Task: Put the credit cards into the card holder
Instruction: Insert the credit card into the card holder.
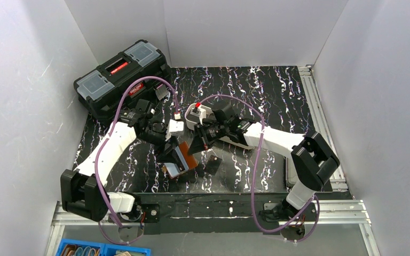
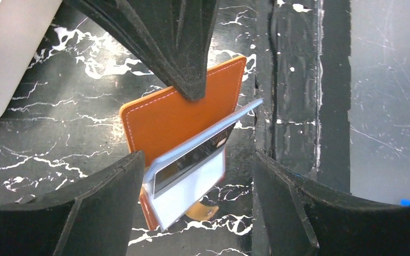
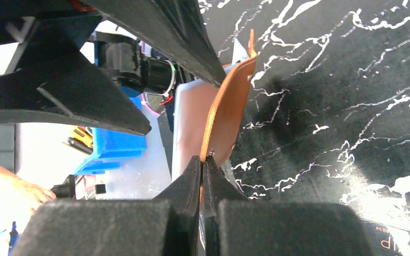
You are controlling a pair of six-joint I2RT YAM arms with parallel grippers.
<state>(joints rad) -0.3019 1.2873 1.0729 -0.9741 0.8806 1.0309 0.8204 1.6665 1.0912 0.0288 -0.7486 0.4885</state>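
We count one card holder (image 2: 176,114). Of the credit cards we make out two: one tucked card (image 2: 213,143) in its pocket and one loose card (image 1: 212,161) on the surface (image 1: 277,96) (any others would be hard to pick out against the black marbling, so we stop at two). There are two arms, each with one pincer: the left pincer (image 2: 198,160) and the right pincer (image 3: 202,170). We count one black toolbox (image 1: 123,80) and one blue bin (image 1: 104,249).

White-walled lab booth (image 1: 245,32), black toolbox (image 1: 123,80)
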